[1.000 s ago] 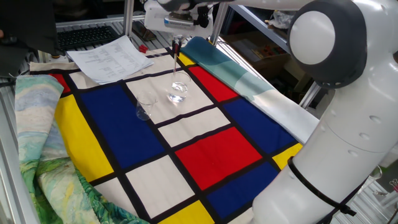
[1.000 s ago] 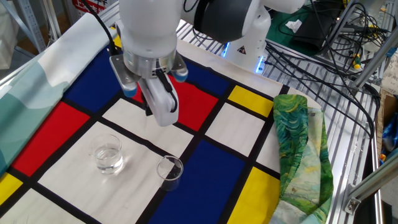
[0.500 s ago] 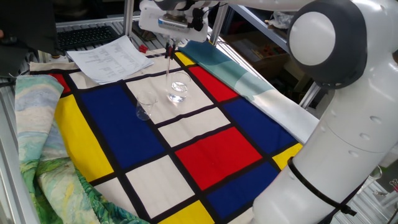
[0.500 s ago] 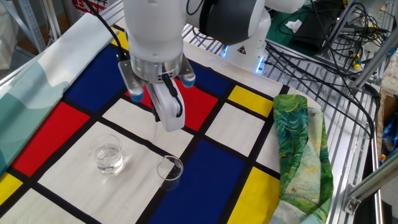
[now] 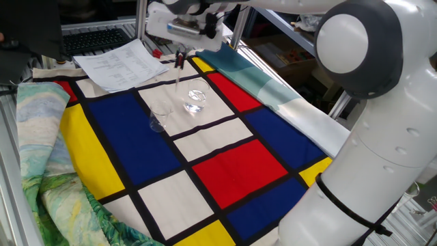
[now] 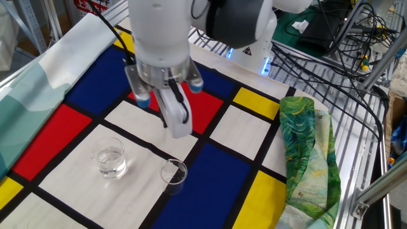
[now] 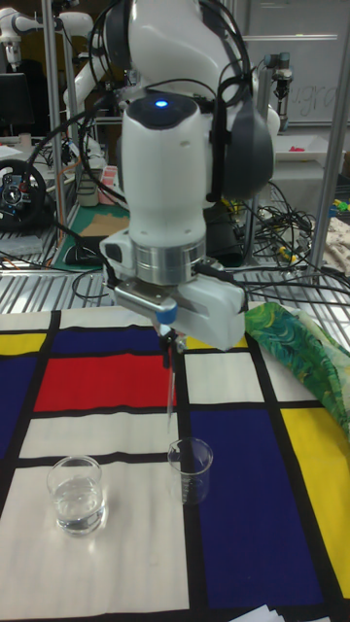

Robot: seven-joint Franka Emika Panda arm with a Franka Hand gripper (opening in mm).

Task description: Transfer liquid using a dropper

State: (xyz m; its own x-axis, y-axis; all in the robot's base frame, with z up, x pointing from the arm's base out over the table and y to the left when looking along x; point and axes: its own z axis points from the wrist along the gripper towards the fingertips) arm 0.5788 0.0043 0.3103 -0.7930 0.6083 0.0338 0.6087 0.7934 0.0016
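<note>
Gripper (image 7: 168, 342) clamped on dropper (image 7: 171, 391) bulb, tube hanging upright at centre frame, tip just above the rim of empty glass (image 7: 190, 469); liquid (image 7: 77, 503) sits in lower-left glass. Risk: lateral offset, so drops land on desk (image 7: 233, 564), or tip clips rim and tips glass

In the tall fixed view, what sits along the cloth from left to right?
Glass holding liquid → dropper, hanging from the gripper → empty glass → green patterned cloth.
</note>
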